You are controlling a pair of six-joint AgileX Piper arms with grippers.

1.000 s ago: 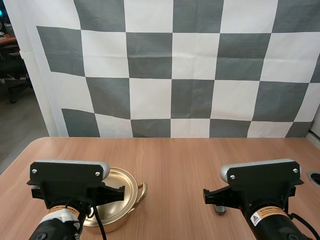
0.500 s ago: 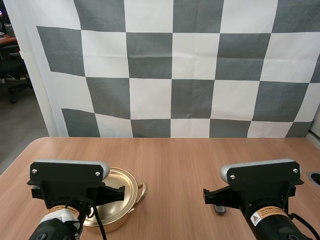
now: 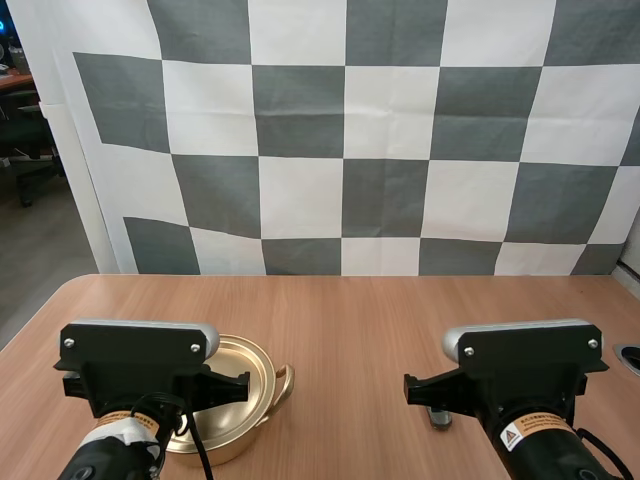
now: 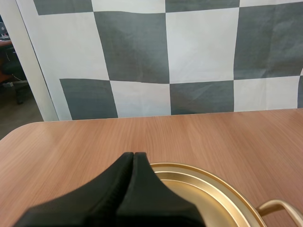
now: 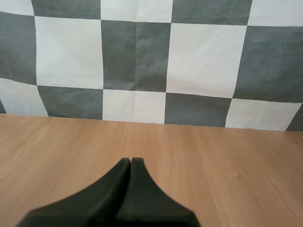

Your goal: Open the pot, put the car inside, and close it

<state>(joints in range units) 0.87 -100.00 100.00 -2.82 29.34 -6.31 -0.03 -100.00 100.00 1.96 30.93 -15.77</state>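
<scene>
Right arm (image 3: 525, 375) nudged slightly. Left gripper (image 4: 134, 155) and right gripper (image 5: 130, 161) hang closed, empty, over a light-brown wooden table (image 3: 350, 320) bearing a round golden metal pot (image 3: 245, 375).

Pale wooden worktop (image 3: 350, 310) with a rounded far-left corner; beyond its left side, grey floor (image 3: 45, 250) and a dark chair (image 3: 22, 135).

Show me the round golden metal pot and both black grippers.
Round golden metal pot (image 3: 252, 362): high view, its top.
Left gripper (image 4: 134, 154): left wrist view, shut fingertips.
Right gripper (image 5: 131, 160): right wrist view, shut fingertips.
</scene>
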